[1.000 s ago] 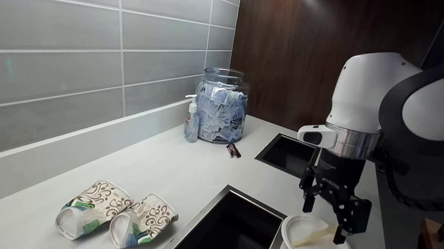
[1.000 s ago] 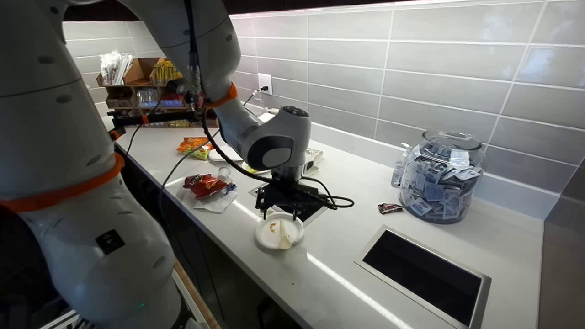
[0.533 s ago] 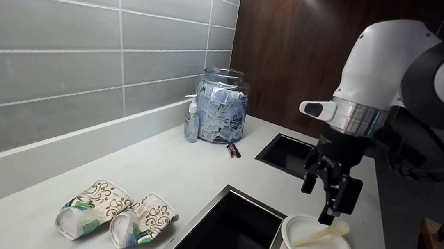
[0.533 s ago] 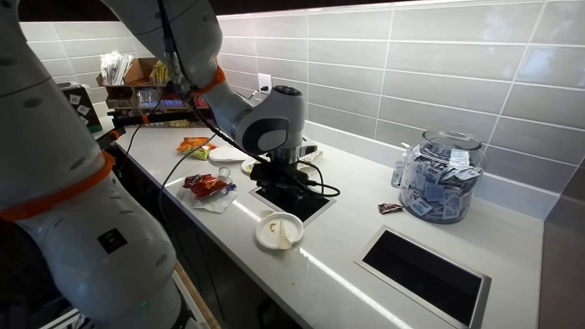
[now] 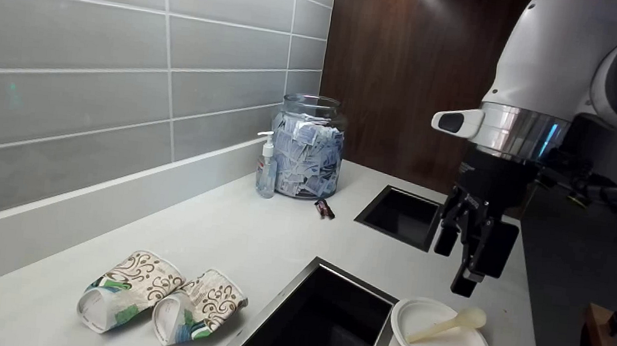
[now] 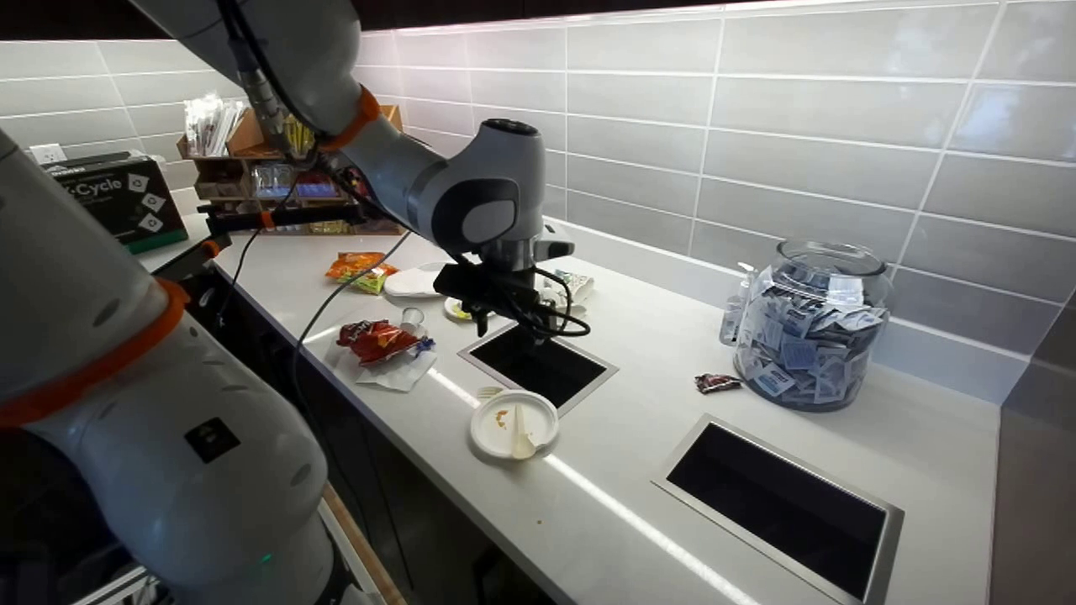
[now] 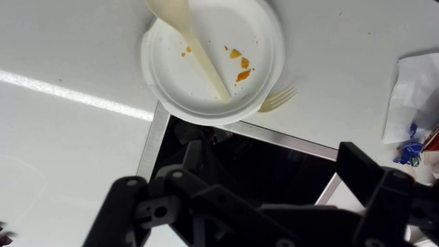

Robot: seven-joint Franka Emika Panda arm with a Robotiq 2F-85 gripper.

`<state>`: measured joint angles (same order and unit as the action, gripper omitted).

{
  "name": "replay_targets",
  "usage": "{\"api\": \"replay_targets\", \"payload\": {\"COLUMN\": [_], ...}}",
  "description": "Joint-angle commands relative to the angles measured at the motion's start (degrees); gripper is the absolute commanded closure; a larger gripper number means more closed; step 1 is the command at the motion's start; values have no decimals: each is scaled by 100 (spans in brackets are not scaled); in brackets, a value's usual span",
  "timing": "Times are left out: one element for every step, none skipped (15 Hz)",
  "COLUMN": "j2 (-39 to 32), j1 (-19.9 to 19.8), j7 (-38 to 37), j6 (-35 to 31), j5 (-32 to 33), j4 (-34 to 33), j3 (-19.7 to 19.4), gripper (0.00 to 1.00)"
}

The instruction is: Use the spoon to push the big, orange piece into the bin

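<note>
End effector (image 7: 270,156): jaws spread wide, nothing gripped, hanging clear above the surface (image 5: 255,242). Bin (image 7: 284,140) is right below it in the wrist view: metal frame, dark inside, contents too dim to make out. Just past the fingertips, toward the top of that view: white plate (image 7: 185,77), lapping over a corner of the bin's frame. Spoon (image 7: 205,65) lies on the plate, handle end nearest the end effector, bowl out over the far rim. Big, orange piece (image 7: 243,75) also on the plate, between spoon handle and rim; two yellower bits (image 7: 245,62) just beside it. Fork (image 7: 279,99) at the plate's edge, tines showing, rest hidden by the plate. Farther from the end effector, in an exterior view: red bag (image 6: 376,340) on white paper (image 6: 403,376), clear cup (image 6: 412,318) next to it. Well apart on another side: second black rectangle (image 6: 882,546) set in the surface, wrapped candy (image 6: 716,383), pump bottle (image 6: 734,318) next to a glass jar (image 6: 811,336). Crushed paper cups (image 5: 129,292) lie across the bin from the plate.
</note>
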<state>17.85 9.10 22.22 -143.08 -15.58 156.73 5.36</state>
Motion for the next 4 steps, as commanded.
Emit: {"api": "replay_targets", "payload": {"j2": [77,133,167,180], "j1": [146,146,147,147], "j7": [-172,-227,-253,-262], "j6": [90,131,141,141], "j5": [128,151,162,165], "j4": [0,6,18,29], "j3": [-151,-150,-151,-151], "gripper": [0,0,0,0]}}
